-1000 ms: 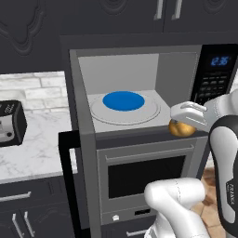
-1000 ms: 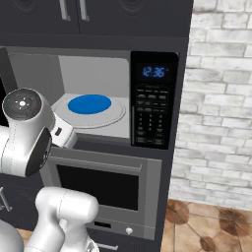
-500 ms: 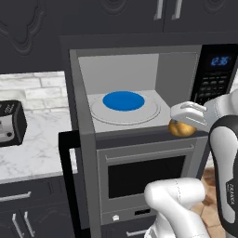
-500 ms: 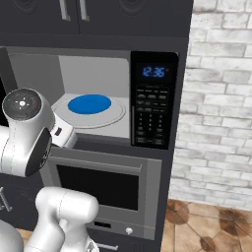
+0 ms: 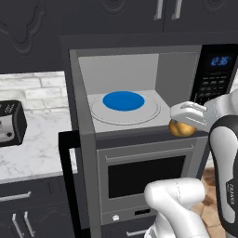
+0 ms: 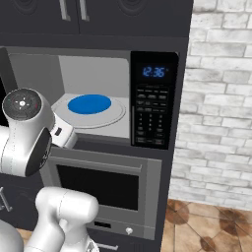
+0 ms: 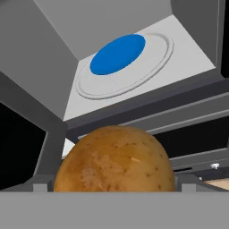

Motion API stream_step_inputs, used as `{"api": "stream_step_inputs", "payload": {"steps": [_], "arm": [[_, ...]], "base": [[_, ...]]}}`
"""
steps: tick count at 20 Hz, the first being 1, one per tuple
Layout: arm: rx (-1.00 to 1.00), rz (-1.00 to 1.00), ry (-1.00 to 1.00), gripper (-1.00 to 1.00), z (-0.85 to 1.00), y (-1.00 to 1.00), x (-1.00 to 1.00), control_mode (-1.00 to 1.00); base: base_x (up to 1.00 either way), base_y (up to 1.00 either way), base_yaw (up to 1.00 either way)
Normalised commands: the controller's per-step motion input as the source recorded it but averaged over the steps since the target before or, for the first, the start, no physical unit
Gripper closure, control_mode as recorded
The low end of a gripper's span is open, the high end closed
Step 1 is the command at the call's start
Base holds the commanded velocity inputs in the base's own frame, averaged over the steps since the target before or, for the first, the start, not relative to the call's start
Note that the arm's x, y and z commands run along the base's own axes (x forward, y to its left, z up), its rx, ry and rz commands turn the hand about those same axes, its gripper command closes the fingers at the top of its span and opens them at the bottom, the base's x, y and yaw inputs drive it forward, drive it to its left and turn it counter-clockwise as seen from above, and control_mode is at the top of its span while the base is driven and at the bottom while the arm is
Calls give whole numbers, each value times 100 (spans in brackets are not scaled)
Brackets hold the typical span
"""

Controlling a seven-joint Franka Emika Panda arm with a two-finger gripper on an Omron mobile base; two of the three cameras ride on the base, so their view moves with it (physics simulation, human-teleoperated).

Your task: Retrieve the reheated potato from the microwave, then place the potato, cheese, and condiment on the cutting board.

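Note:
The potato (image 5: 182,129), a golden-brown lump, hangs in the air just in front of the microwave's (image 5: 139,79) lower right edge, outside the cavity. My gripper (image 5: 180,122) is shut on it, the white hand reaching in from the right. The hand view has the potato (image 7: 114,156) large between the two fingertips, with the open microwave (image 7: 134,27) beyond. A blue plate (image 5: 123,100) lies on the round turntable inside. The cheese, the condiment and the cutting board are out of view.
The microwave door (image 5: 81,139) stands swung out at the left. A lower oven (image 5: 144,172) sits under the microwave. A toaster (image 5: 11,123) stands on the marble counter (image 5: 37,148) to the left. A brick wall (image 6: 221,98) rises at the right.

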Motion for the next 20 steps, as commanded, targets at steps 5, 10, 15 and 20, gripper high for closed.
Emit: {"api": "stream_step_inputs", "payload": {"steps": [5, 10, 15, 20], "arm": [[0, 0, 0, 100, 0, 0, 0, 100], [0, 0, 0, 100, 0, 0, 0, 100], [0, 0, 0, 100, 0, 0, 0, 100], [0, 0, 0, 100, 0, 0, 0, 100]], "base": [[-52, -30, -2], [-35, -47, 0], [-24, -64, 13], [-48, -45, 47]]}}
